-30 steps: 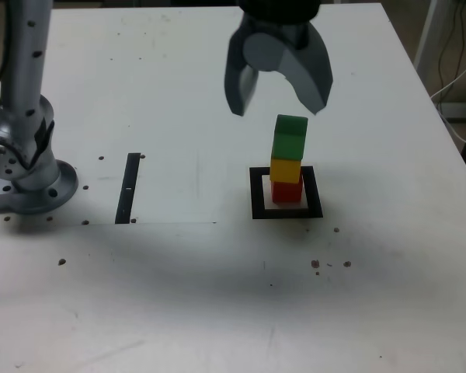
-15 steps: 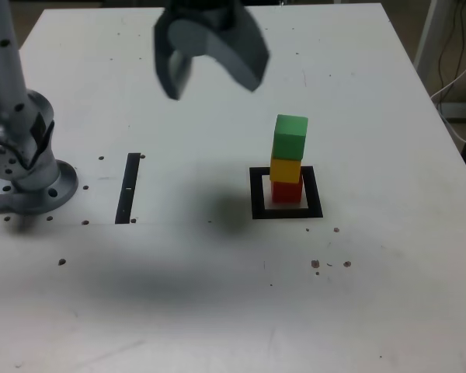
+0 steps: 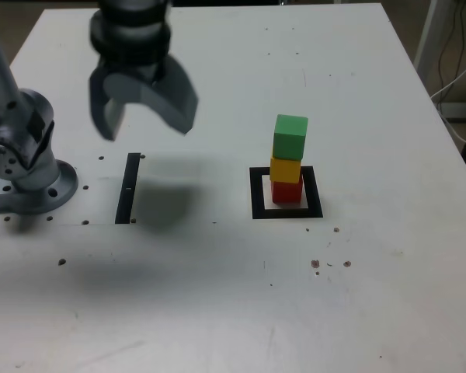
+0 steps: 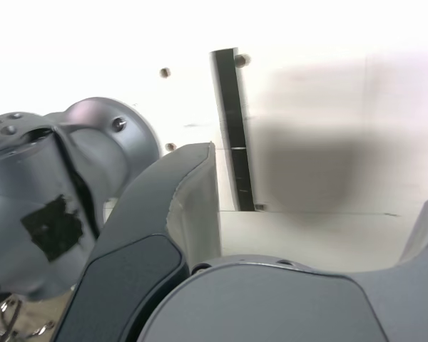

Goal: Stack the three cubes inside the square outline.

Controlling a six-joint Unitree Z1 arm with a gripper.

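Moved: my gripper [image 3: 144, 116] has swung away from above the stack, across to the exterior view's left, and now hangs over the black strip [image 3: 128, 187], near the arm's base [image 3: 27, 167].
Fingers: spread wide, nothing between them; I see both grey fingers [image 4: 178, 206] in the wrist view with the worktop, the black strip and the arm's base past them.
Stack: unchanged from a second ago, three cubes standing free, well apart from the gripper.
Red cube [image 3: 286, 191]: at the bottom, sitting on the white centre of the square outline [image 3: 258, 194].
Yellow cube [image 3: 285, 169]: right on top of the red one, edges roughly in line.
Green cube [image 3: 290, 137]: on top of the yellow, and it looks a touch larger or turned slightly; I can't tell which.
Square outline: flat on the worktop [image 3: 217, 295], on the exterior view's right of centre, with the stack towards its back edge.
Wrist view: black strip [image 4: 232, 128] running across the white worktop, a dark shadow beside it, the arm's base [image 4: 50, 192] close by.
Shadow: a soft dark patch on the worktop just beside the strip in the exterior view.
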